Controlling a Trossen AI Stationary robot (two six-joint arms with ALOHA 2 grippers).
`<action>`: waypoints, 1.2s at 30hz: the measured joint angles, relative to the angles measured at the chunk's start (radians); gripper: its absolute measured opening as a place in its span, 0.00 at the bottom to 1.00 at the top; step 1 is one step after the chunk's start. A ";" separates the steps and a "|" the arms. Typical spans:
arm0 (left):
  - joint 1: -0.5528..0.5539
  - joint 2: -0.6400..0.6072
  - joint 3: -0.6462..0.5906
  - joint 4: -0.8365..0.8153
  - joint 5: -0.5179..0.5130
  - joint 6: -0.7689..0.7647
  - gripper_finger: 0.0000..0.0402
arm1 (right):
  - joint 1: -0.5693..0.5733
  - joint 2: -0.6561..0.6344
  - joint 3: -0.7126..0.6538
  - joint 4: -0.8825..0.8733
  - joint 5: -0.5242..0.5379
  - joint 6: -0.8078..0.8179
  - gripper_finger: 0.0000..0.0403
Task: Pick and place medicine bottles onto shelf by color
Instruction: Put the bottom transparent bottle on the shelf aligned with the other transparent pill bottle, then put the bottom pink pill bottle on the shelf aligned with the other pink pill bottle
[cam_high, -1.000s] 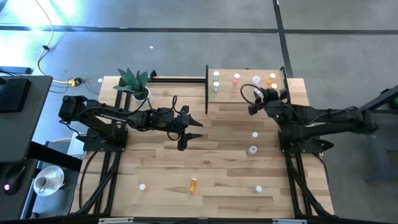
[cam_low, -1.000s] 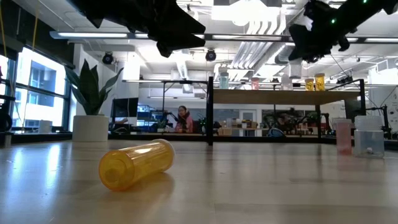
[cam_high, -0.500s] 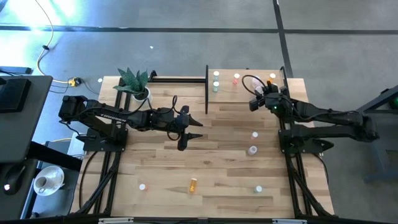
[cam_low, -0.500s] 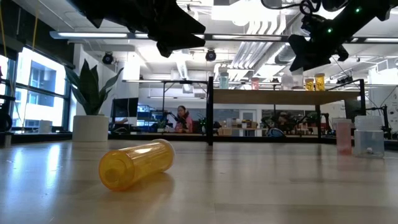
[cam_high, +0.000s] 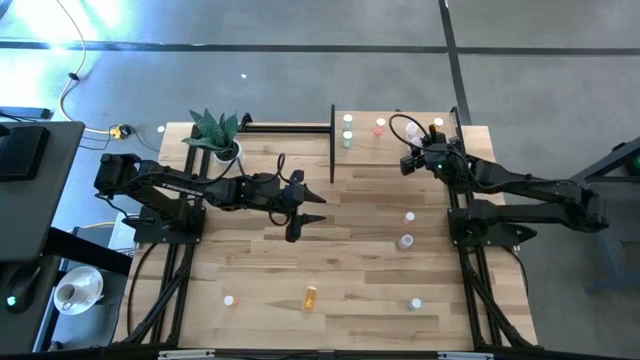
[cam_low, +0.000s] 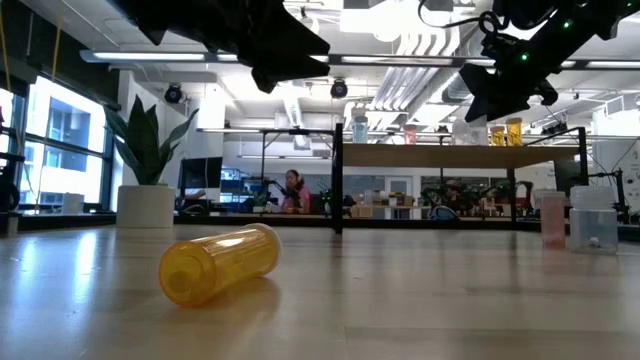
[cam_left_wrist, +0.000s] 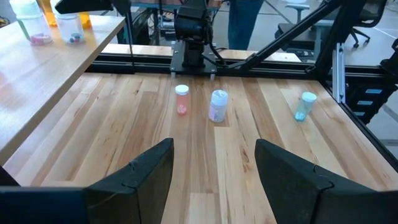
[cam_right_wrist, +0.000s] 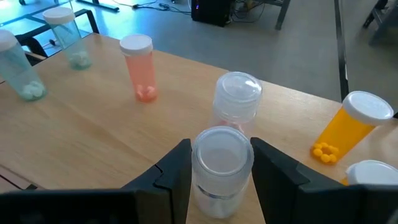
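Observation:
The pale wood shelf (cam_high: 395, 140) stands at the table's far right. On it stand two teal bottles (cam_right_wrist: 65, 37), a pink one (cam_right_wrist: 139, 65), a clear one (cam_right_wrist: 237, 93) and two orange ones (cam_right_wrist: 348, 127). My right gripper (cam_right_wrist: 221, 149) is over the shelf's near part (cam_high: 408, 160), shut on a clear white-capped bottle (cam_right_wrist: 222, 168). My left gripper (cam_high: 300, 210) hovers open and empty over the table's middle. An orange bottle (cam_low: 220, 262) lies on its side near the table's front edge. My right gripper pinches the clear bottle between its two fingers, on opposite sides of its body (cam_right_wrist: 199, 177) just below the cap. The bottle stands upright in the hold. Whether its base rests on the shelf, I cannot tell.
On the table stand a pink bottle (cam_left_wrist: 181, 99), a clear one (cam_left_wrist: 218, 106) and a teal one (cam_left_wrist: 305, 106) on the right half, and a small capped one (cam_high: 229, 299) at the front left. A potted plant (cam_high: 220, 135) stands at the far left.
My right gripper has gone toward the table's far edge over the shelf and a little down, carrying the clear bottle upright.

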 joint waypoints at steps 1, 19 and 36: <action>0.000 0.000 0.000 0.000 0.000 0.000 0.54 | 0.000 -0.001 0.000 0.000 0.000 -0.002 0.32; 0.000 0.000 0.000 0.000 0.000 0.000 0.54 | 0.000 -0.001 0.000 0.017 0.009 -0.053 0.44; 0.001 0.000 0.000 -0.002 0.000 0.000 0.54 | 0.001 -0.069 0.018 0.026 0.000 -0.079 0.49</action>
